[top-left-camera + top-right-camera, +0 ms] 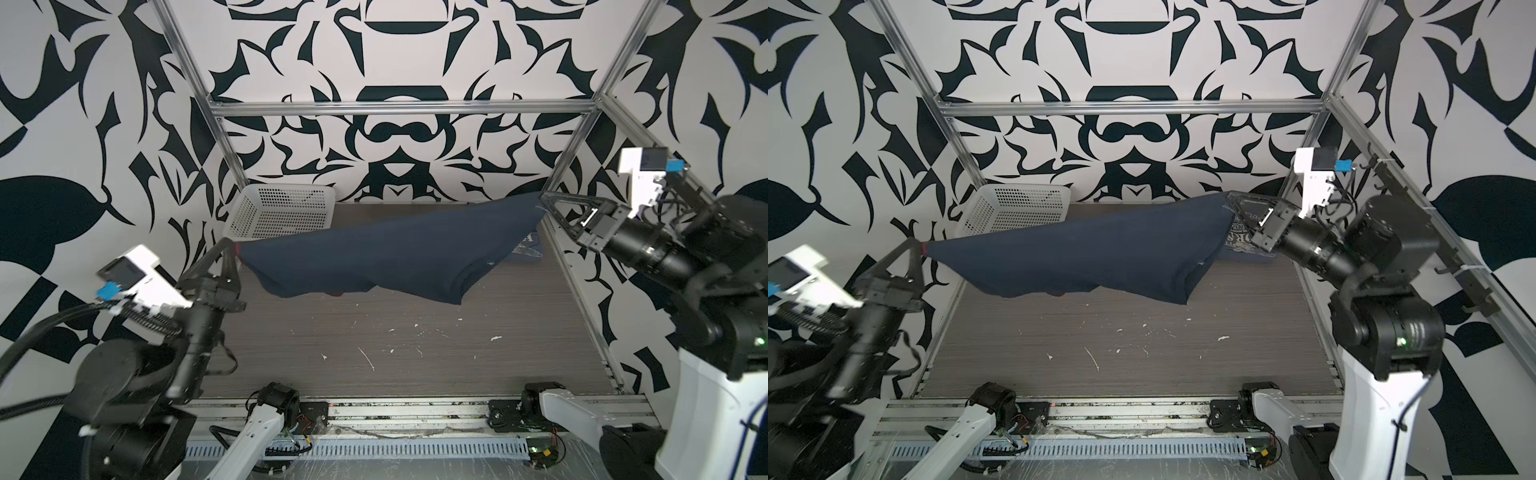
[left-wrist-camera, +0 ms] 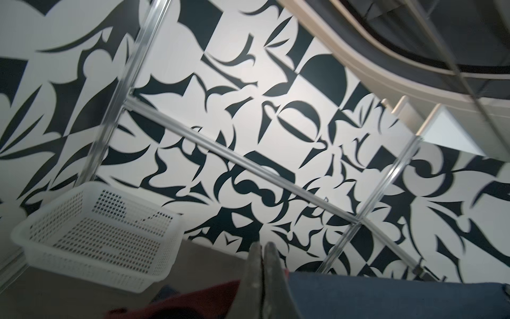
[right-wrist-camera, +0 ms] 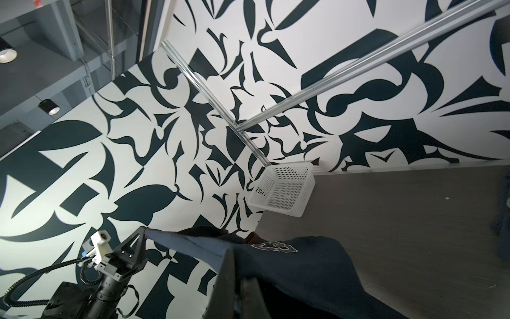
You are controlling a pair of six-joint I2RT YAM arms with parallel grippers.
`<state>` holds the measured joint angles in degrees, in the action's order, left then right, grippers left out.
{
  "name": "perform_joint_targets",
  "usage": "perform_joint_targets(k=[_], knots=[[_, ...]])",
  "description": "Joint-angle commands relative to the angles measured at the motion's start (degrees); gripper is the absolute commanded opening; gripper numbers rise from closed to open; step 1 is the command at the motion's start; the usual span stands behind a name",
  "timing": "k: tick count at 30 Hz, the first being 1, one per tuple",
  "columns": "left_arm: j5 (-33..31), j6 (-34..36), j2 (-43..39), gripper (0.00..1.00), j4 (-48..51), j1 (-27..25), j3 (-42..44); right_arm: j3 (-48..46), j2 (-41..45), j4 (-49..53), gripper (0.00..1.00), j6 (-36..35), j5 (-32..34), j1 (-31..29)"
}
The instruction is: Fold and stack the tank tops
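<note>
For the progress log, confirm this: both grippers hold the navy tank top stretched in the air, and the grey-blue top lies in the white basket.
Wrong on the basket: in both top views the grey-blue top lies on the table, near the right gripper. The rest stands.

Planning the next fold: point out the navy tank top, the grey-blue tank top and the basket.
navy tank top [image 1: 374, 253]: a top view, middle of hanging cloth.
grey-blue tank top [image 1: 1239, 251]: a top view, printed part.
basket [image 1: 282, 212]: a top view, perforated side wall.

grey-blue tank top [image 1: 1243, 250]: mostly hidden behind navy tank top [image 1: 1100, 253] | print: too small to read | left arm [image 1: 861, 328]: blurred
</note>
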<state>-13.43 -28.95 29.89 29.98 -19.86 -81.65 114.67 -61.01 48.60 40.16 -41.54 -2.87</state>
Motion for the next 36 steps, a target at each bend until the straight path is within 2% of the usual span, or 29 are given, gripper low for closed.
perform_joint_targets(k=[1,3,8,12,17,20,24,26,27,28,30,31,33,36], knots=[[6.4,0.9,1.0,0.00,3.4,0.3,-1.8,-1.1,0.3,-2.7,0.00,0.3,2.4,0.1],[7.6,0.4,2.4,0.00,3.4,0.3,-1.5,-2.4,-0.1,-2.9,0.00,-0.4,4.2,0.1],[1.5,0.8,12.1,0.00,6.2,0.3,-0.5,-10.8,-4.1,-3.8,0.00,-3.9,9.8,0.1],[1.4,0.6,25.8,0.00,7.6,0.3,-0.5,-19.5,-9.7,-7.8,0.00,-7.2,14.1,0.1],[6.6,-2.0,42.4,0.00,4.3,0.1,1.6,-27.3,-20.4,-13.0,0.00,-11.3,20.8,0.5],[8.5,-3.5,54.1,0.00,1.8,0.1,1.7,-29.2,-28.9,-16.9,0.00,-11.6,21.9,1.5],[9.1,-3.6,68.8,0.10,5.0,0.1,-6.8,-25.3,-39.5,-18.0,0.01,-11.3,23.8,2.6],[7.4,-3.0,74.2,0.18,9.2,0.2,-13.3,-21.8,-42.9,-16.7,0.13,-11.4,25.6,2.9],[6.4,-2.6,76.5,0.26,11.3,0.2,-16.8,-20.0,-44.3,-16.2,0.20,-11.5,26.9,3.1],[5.8,-2.2,78.1,0.39,13.8,0.2,-19.9,-18.2,-45.4,-14.6,0.28,-11.5,28.0,3.3],[4.5,-2.0,78.5,0.59,16.4,0.1,-22.9,-14.6,-46.4,-10.2,0.41,-12.0,29.8,3.5],[4.0,-2.4,77.4,0.65,16.4,0.1,-22.1,-14.1,-46.1,-8.8,0.45,-12.6,30.4,3.5],[2.5,-4.1,73.3,0.71,16.4,0.1,-18.1,-16.1,-43.7,-6.7,0.51,-12.8,30.9,3.3],[0.3,-7.4,64.9,0.72,18.4,-0.9,-7.8,-25.3,-36.0,-6.9,0.52,-12.2,28.6,2.8]])
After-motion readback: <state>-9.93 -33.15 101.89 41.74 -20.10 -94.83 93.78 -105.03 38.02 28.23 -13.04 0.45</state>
